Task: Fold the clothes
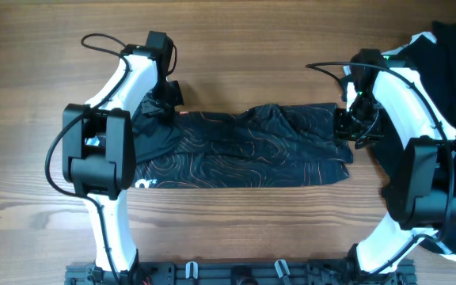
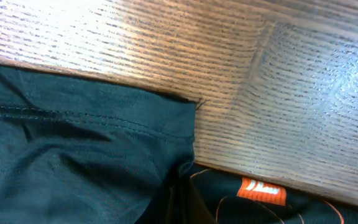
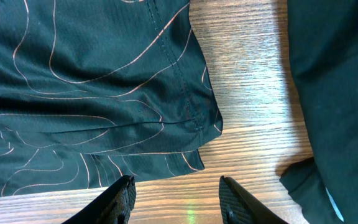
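The black jersey point(image 1: 244, 146) with thin orange contour lines lies as a long folded strip across the middle of the table. A bit of white lettering point(image 1: 145, 184) shows at its lower left. My left gripper point(image 1: 167, 96) is at the strip's far left corner. In the left wrist view its dark fingertips point(image 2: 182, 205) look pinched together in the jersey cloth point(image 2: 73, 155), beside an orange tag point(image 2: 263, 190). My right gripper point(image 1: 345, 127) is at the strip's right end. Its fingers point(image 3: 176, 199) are open and empty over bare wood, just off the jersey's corner point(image 3: 86, 74).
A pile of other dark clothing point(image 1: 450, 47) lies at the far right of the table and also shows in the right wrist view point(image 3: 334, 93). The table is brown wood point(image 1: 236, 47). A black rail point(image 1: 236, 273) runs along the front edge.
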Robot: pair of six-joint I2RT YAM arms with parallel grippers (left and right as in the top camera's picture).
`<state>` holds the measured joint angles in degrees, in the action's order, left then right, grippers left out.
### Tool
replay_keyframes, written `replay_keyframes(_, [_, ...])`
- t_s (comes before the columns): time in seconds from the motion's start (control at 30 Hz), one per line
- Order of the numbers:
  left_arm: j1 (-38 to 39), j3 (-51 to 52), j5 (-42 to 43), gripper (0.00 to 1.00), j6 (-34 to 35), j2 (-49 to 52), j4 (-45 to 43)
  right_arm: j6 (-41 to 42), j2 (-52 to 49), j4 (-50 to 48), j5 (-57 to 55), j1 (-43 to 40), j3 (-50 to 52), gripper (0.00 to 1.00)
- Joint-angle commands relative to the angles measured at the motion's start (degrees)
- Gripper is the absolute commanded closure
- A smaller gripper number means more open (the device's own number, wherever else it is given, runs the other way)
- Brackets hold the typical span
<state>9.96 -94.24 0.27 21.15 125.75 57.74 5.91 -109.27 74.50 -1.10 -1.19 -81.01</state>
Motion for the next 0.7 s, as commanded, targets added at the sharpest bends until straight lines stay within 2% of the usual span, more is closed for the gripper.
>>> replay_keyframes(0.0, [-0.1, -0.3, -0.6, 0.96, 0.3, -1.4, 1.9, -0.9, 1.0, -0.1, 0.9, 0.0, 0.2, 0.51])
replay_keyframes(0.23, [0.4, -0.4, 1.9, 0.96, 0.3, -13.3, 11.2, -1.0, 1.0, -0.3, 0.9, 0.0, 0.2, 0.51])
replay_keyframes(0.37, [2.1, -0.4, 2.0, 0.96, 0.3, -14.8, 15.1, -1.1, 1.0, -0.5, 0.9, 0.0, 0.2, 0.51])
replay_keyframes(0.53, [9.0, 1.7, 4.2, 0.96, 0.3, -14.6, 23.5, -1.4, 1.0, -0.5, 0.9, 0.0, 0.2, 0.51])
replay_keyframes(0.67, [14.5, 3.8, 4.2, 0.96, 0.3, -14.5, 24.1, -1.4, 1.0, -0.5, 0.9, 0.0, 0.2, 0.51])
